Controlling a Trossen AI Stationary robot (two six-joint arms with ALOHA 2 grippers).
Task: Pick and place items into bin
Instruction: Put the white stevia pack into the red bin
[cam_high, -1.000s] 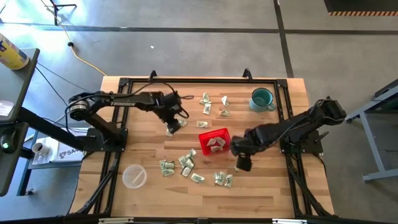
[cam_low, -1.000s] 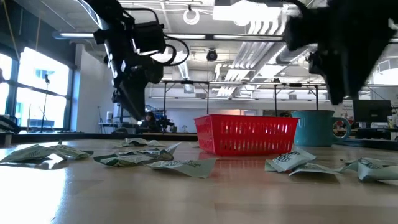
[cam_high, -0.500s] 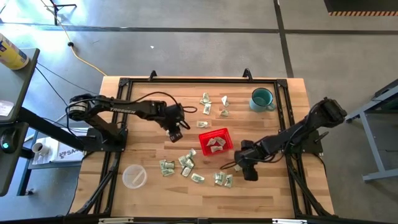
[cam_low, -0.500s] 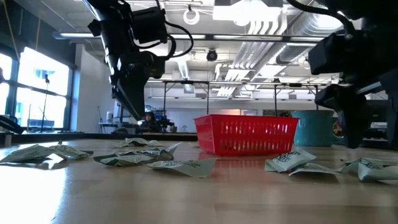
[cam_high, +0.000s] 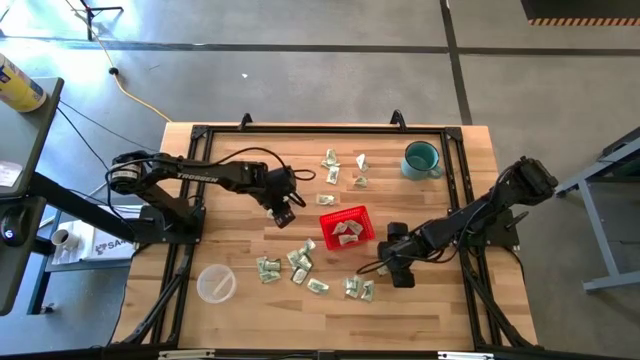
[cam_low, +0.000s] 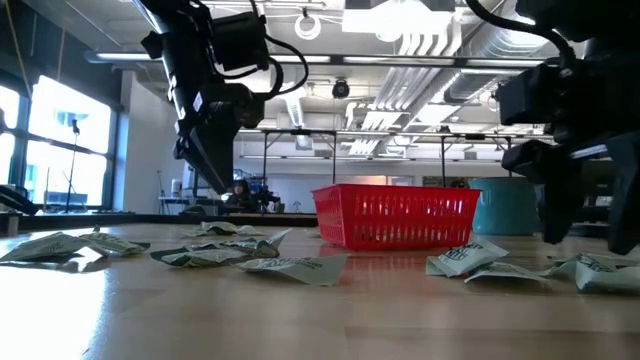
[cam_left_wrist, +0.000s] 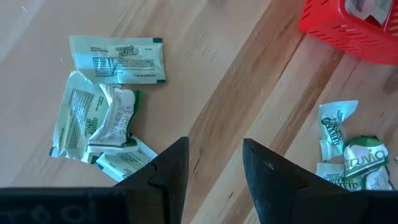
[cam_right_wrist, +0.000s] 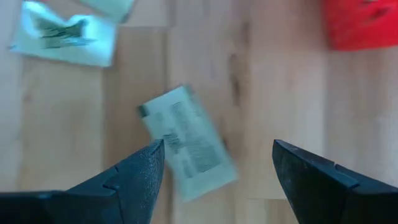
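Your clear plastic cup (cam_high: 215, 283) stands near the table's (cam_high: 440, 310) front left corner. The left gripper (cam_high: 281, 215) hangs over the middle, left of the red basket (cam_high: 345, 228), jaws parted and empty. Packets (cam_high: 296, 265) lie scattered in front of it; one more pair (cam_high: 359, 288) sits beside the right gripper (cam_high: 383, 267), whose jaws are spread wide, holding nothing. The basket, centre table, holds a few packets. The teal mug (cam_high: 421, 159) stands by the back right corner.

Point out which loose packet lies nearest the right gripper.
The single packet on the table's near side, just beneath the open right gripper; the other loose packets lie farther left or beyond the red basket.
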